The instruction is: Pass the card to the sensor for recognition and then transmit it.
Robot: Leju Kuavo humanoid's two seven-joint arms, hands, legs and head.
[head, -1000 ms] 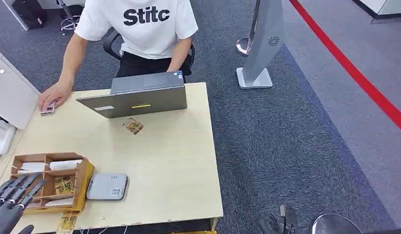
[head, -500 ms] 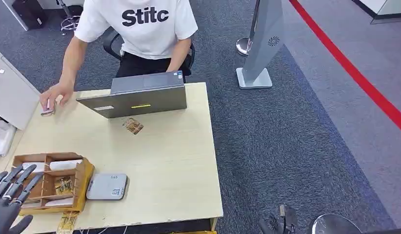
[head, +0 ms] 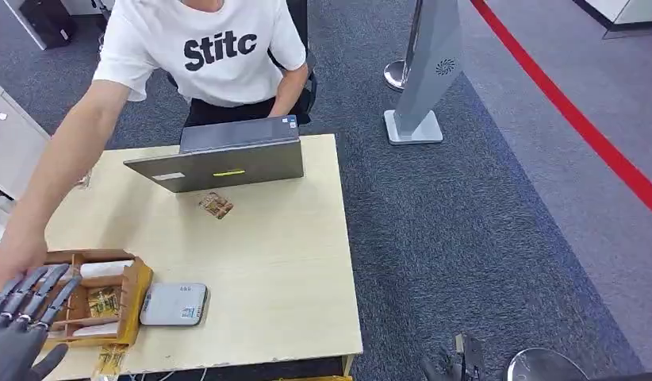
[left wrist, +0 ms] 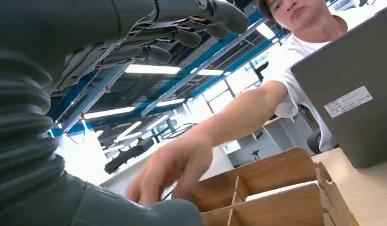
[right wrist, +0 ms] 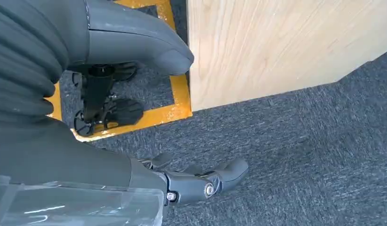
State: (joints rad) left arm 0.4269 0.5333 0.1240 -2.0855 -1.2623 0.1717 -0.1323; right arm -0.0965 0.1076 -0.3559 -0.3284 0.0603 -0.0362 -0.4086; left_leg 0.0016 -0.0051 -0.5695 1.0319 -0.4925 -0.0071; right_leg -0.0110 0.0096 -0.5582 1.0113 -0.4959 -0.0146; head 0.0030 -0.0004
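A patterned card (head: 216, 205) lies on the table (head: 275, 262) just in front of the laptop (head: 228, 159). The flat grey sensor (head: 174, 304) sits near the front edge, beside a wooden compartment box (head: 139, 290) that holds more cards. My left hand (head: 21, 317) hovers at the box's left end with its fingers (left wrist: 182, 28) spread, holding nothing. A person's hand (head: 9, 266) reaches in right next to it, over the box (left wrist: 271, 188). My right hand (head: 454, 367) hangs low beside the table near the carpet, its fingers (right wrist: 201, 181) loosely extended and empty.
A person in a white T-shirt (head: 212, 48) leans over the table's far side. Another card (head: 109, 361) lies at the front edge. A white cabinet (head: 13, 143) stands at the left, a grey sign stand (head: 426, 79) on the carpet to the right.
The person has leaned forward and swung their arm from the table's far left corner down to the wooden box beside my left hand. My left hand has shifted slightly right.
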